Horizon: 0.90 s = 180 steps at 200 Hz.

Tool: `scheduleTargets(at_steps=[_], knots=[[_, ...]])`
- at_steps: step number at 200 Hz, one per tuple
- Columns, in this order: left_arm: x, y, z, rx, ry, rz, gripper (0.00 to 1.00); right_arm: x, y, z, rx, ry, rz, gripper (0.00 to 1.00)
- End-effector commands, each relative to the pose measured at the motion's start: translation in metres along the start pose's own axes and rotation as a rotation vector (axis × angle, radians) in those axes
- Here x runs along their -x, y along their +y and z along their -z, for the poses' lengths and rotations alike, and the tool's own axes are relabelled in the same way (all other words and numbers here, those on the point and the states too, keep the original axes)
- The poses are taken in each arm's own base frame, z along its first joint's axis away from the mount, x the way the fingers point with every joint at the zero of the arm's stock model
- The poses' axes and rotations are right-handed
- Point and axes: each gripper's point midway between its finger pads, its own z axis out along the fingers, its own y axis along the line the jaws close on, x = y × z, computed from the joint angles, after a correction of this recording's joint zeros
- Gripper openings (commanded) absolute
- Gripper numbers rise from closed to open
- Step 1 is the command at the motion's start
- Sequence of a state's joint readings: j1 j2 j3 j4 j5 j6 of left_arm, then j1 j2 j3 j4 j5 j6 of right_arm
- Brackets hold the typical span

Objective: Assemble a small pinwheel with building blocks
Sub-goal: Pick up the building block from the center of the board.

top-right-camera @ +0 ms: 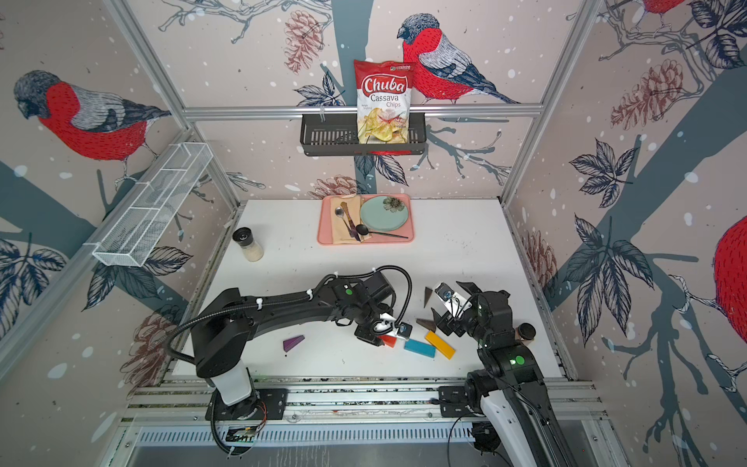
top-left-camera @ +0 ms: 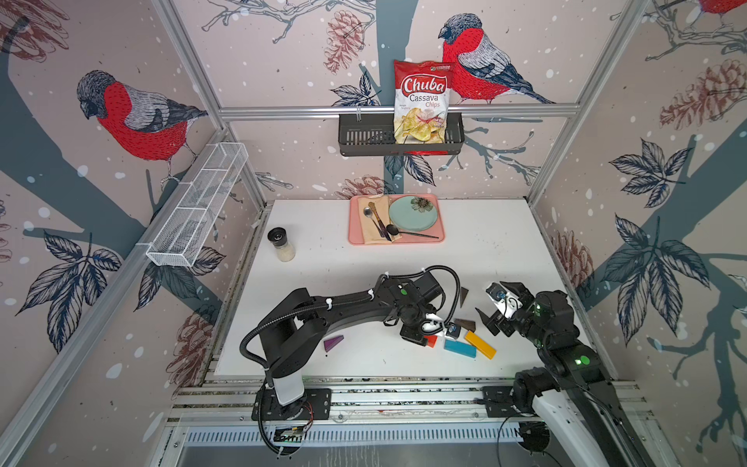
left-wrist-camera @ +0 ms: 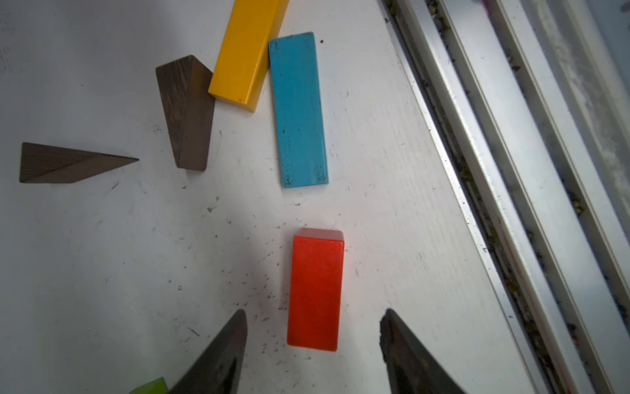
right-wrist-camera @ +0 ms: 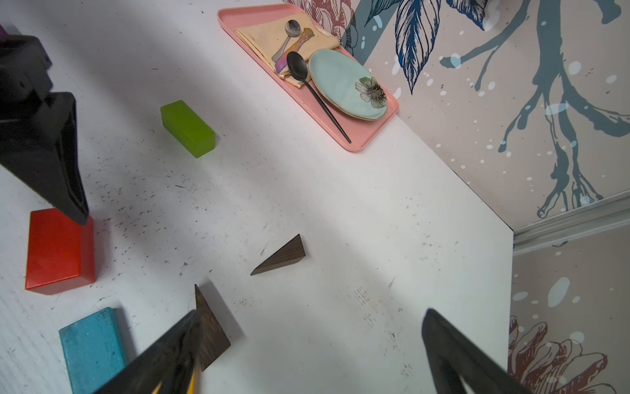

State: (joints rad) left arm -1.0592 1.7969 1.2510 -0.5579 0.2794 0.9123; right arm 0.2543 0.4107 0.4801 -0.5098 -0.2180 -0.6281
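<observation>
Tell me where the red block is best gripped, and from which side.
Grip the red block across its two long side faces, coming from above. It lies flat; those faces are parallel and free, and the open left end effector straddles them.

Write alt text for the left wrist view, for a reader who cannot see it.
A red block lies on the table between the open fingers of the left hand, with a gap on each side. Past it lie a blue bar, a yellow bar and two dark brown wedges.
</observation>
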Motion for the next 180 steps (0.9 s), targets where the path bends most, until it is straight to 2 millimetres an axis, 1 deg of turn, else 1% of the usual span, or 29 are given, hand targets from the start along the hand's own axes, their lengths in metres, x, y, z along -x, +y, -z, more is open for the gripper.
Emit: scheduleTargets(at_steps=[1,22,85,149,158,180], knots=[[-0.004,0.001,-0.006,-0.007,0.033,0.012,0.62,-0.002,0.003,0.000,0.009,0.001,-0.009,0.99],[-0.002,-0.001,-0.011,-0.016,0.017,0.022,0.62,-0.007,0.006,0.001,0.012,0.015,-0.009,0.99],[-0.011,-0.008,-0.025,-0.054,0.043,0.028,0.58,-0.005,0.006,0.003,0.010,0.010,-0.007,1.00],[-0.019,0.002,-0.037,-0.008,0.078,0.048,0.52,-0.003,0.005,0.003,0.016,0.014,-0.007,0.99],[-0.020,0.003,-0.039,-0.008,0.083,0.053,0.50,-0.002,0.005,0.002,0.020,0.013,-0.006,1.00],[-0.021,0.004,-0.042,-0.023,0.103,0.073,0.33,-0.001,0.005,0.001,0.023,0.015,0.002,0.99]])
